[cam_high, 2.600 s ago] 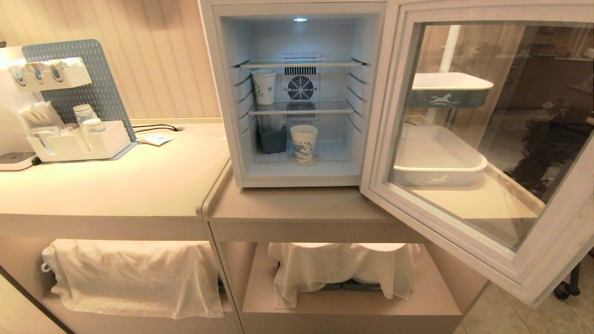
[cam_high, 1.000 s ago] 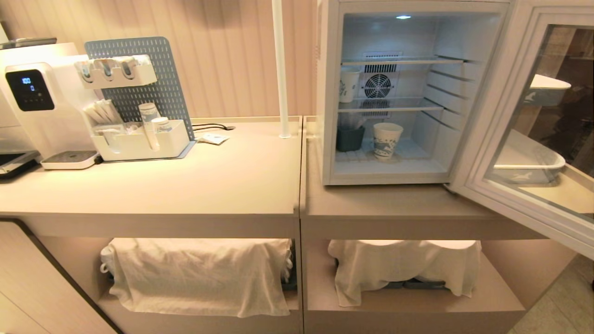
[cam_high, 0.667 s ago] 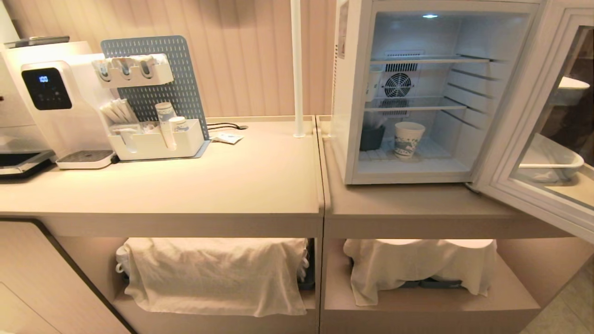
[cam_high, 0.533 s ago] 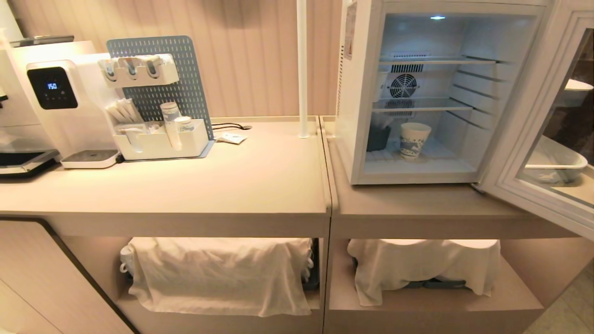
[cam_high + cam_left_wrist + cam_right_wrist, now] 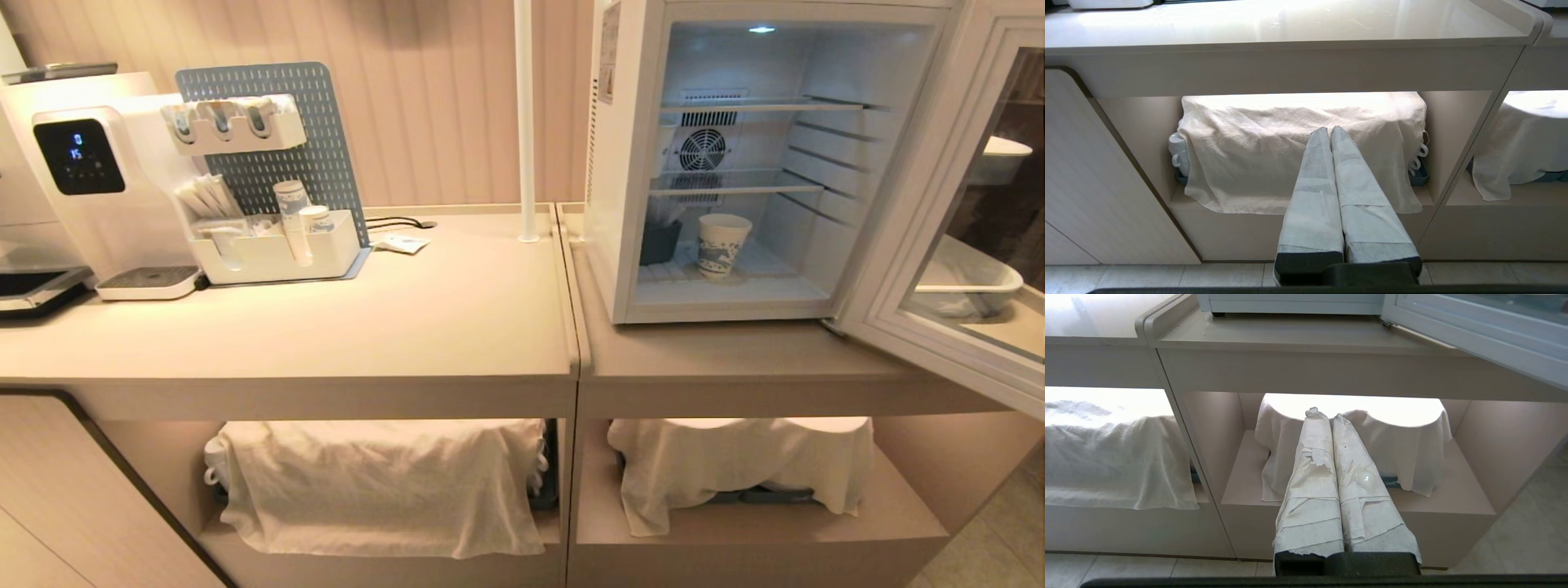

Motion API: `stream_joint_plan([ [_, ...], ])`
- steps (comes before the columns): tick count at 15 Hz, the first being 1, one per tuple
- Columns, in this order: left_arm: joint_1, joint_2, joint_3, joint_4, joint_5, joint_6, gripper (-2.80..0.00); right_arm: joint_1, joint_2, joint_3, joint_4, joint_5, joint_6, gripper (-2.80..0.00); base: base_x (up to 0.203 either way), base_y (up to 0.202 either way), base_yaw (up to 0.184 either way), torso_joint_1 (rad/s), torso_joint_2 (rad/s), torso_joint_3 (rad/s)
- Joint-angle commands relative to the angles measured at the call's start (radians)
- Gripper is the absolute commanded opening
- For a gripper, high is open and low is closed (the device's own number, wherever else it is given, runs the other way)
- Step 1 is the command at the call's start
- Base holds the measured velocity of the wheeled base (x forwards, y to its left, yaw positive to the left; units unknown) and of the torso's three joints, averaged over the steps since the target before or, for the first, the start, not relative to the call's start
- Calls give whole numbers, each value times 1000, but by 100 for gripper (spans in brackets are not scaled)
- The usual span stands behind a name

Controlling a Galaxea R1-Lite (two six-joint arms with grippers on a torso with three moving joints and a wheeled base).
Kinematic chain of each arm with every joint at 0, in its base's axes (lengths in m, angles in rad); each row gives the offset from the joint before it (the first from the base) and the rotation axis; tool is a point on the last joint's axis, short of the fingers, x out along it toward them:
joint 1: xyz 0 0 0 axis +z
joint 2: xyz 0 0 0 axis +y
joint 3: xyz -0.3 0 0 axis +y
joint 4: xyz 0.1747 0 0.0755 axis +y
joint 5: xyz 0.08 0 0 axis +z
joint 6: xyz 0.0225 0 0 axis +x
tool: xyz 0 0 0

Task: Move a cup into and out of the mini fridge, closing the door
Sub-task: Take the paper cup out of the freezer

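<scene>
One cup (image 5: 722, 244) stands on the fridge (image 5: 629, 163) floor beside a dark tub (image 5: 658, 242); the door (image 5: 947, 204) hangs wide open. Both tools, left (image 5: 1329, 130) and right (image 5: 1327, 415), are clenched empty, low before the surface's (image 5: 367, 327) cloth-covered shelves.

White tape-wrapped fingers (image 5: 1312, 196) on black hand mounts
</scene>
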Motion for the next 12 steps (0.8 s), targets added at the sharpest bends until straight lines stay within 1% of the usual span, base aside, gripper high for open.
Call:
stream_joint_plan([
  [1, 1, 1, 0, 1, 0, 0, -280, 1, 0, 0, 0, 1, -1, -280, 0, 0, 0, 0, 0, 0],
  [6, 1, 1, 0, -3, 3, -4, -280, 1, 0, 0, 0, 1, -1, -280, 0, 0, 0, 0, 0, 0],
  [7, 1, 1, 0, -3, 3, -2, -280, 1, 0, 0, 0, 1, -1, -280, 120, 0, 0, 2, -2, 3],
  [12, 1, 1, 0, -3, 3, -1, -280, 1, 0, 0, 0, 1, -1, -280, 190, 0, -1, 3, 4, 2],
])
